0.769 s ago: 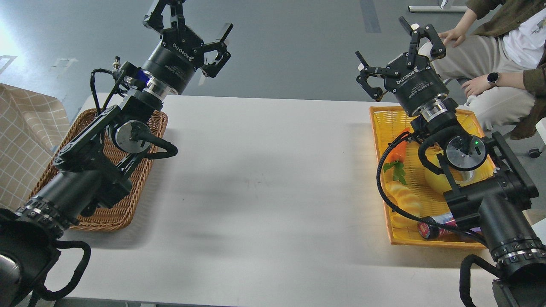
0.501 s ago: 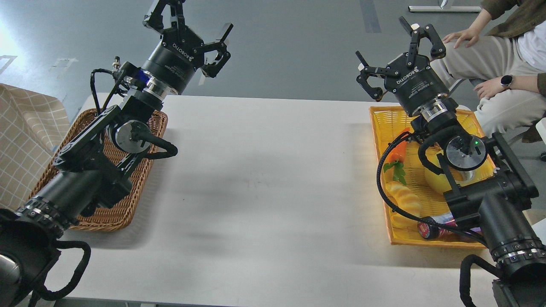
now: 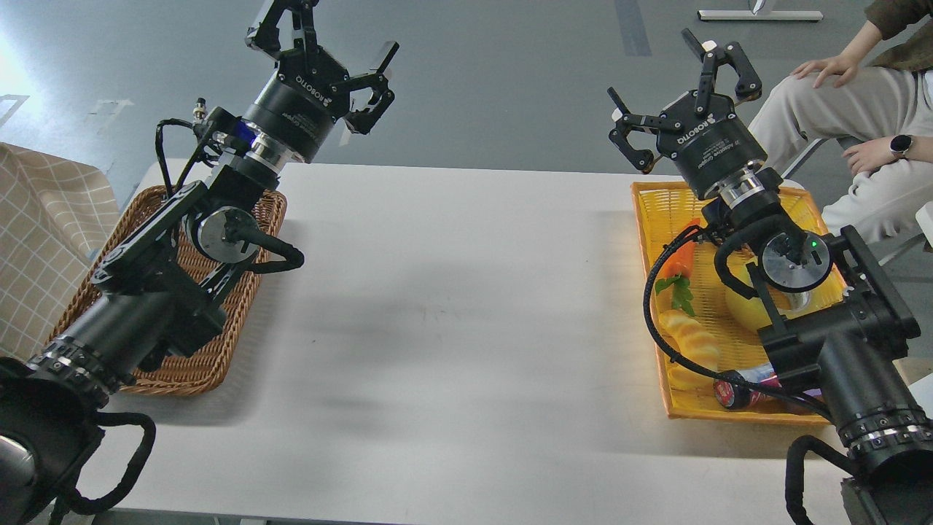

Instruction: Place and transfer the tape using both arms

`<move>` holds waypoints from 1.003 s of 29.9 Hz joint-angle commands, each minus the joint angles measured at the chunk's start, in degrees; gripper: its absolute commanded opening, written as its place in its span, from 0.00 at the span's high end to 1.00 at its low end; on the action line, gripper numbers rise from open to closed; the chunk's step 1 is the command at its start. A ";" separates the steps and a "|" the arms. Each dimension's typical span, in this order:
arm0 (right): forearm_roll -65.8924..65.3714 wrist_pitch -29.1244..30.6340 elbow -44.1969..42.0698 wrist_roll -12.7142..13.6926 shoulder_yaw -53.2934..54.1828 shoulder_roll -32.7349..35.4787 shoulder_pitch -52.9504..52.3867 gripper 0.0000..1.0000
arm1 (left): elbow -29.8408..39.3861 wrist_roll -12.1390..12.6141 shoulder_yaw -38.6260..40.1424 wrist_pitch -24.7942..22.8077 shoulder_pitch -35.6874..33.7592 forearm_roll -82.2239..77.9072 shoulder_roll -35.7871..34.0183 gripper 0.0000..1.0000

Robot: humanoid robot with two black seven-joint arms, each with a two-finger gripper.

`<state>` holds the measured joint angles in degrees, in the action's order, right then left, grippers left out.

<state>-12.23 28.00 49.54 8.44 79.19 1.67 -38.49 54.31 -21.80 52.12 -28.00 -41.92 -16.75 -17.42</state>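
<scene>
Head view: the tape (image 3: 751,306) is seen in the yellow basket (image 3: 656,211) at the right side of the table (image 3: 452,306), mostly hidden behind the right arm, so its axis cannot be told. The right gripper (image 3: 667,84) is held high above the far end of this basket, with its fingers spread apart and nothing between them. The tape lies below and nearer to the camera than this gripper. The left gripper (image 3: 324,40) is also spread wide and empty, above the wicker basket (image 3: 189,364), well apart from the tape. The right arm is judged the nearer one.
</scene>
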 commanded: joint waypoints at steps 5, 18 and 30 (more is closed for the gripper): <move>0.01 0.00 0.03 0.00 0.08 0.00 0.00 0.00 | 0.00 0.00 0.00 0.00 0.09 -0.04 0.11 0.02; -0.07 0.00 0.12 0.00 0.00 0.00 0.00 0.00 | 0.00 0.00 0.00 0.00 0.09 -0.04 0.64 0.02; 0.01 0.00 0.12 0.00 0.08 0.00 0.00 0.00 | 0.00 0.00 0.00 0.00 0.00 -0.04 0.72 0.02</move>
<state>-12.23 28.00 49.66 8.44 79.20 1.67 -38.49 54.31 -21.80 52.12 -28.00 -41.89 -16.79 -16.76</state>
